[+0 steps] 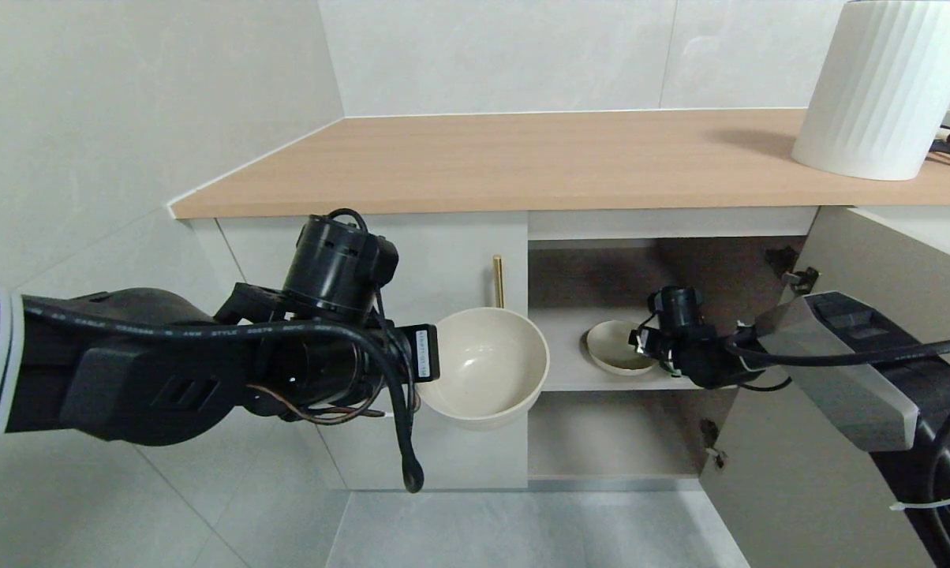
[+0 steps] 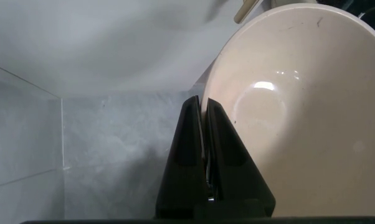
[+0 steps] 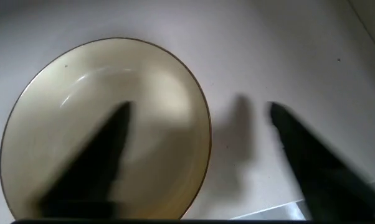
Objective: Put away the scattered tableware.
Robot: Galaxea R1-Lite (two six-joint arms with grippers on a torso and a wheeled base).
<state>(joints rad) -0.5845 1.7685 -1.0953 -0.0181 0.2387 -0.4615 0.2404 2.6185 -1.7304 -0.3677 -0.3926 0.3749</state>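
A cream bowl (image 1: 487,371) hangs in the air in front of the shut left cabinet door, held by its rim in my left gripper (image 1: 421,355). In the left wrist view the two black fingers (image 2: 206,155) pinch the bowl's rim (image 2: 299,112). Inside the open cabinet, a small cream plate (image 1: 613,345) lies on the middle shelf (image 1: 558,363). My right gripper (image 1: 641,341) is at the plate's right edge, open. In the right wrist view the plate (image 3: 106,124) lies below the spread fingers (image 3: 299,149), one finger over the plate and the other beside it.
A wooden countertop (image 1: 522,162) runs above the cabinet, with a white ribbed container (image 1: 885,87) at its right end. The right cabinet door (image 1: 806,442) stands open beside my right arm. A brass handle (image 1: 497,280) is on the shut left door. Grey floor tiles lie below.
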